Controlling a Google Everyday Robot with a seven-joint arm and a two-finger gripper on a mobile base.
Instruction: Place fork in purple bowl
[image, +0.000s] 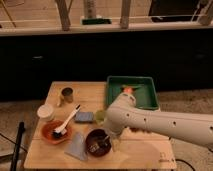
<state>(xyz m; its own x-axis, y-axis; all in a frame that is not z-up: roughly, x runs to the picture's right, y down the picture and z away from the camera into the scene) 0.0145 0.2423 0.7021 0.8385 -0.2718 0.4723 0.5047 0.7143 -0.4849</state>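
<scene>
Although I cannot tell how far it is open, the gripper (111, 143) hangs at the right rim of the purple bowl (88, 141), near the front edge of the bench (145, 150); the fork (102, 145) shows inside this bowl.

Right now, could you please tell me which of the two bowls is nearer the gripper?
The dark purple bowl: the gripper sits at its rim, while the orange bowl holding the white-handled utensil lies farther left.

On wooden tabletop (145, 151): green rectangular tray (144, 96), orange bowl (46, 131) holding white-handled dark-headed brush (69, 120), small white cup (46, 112), blue sponge (84, 117).
</scene>
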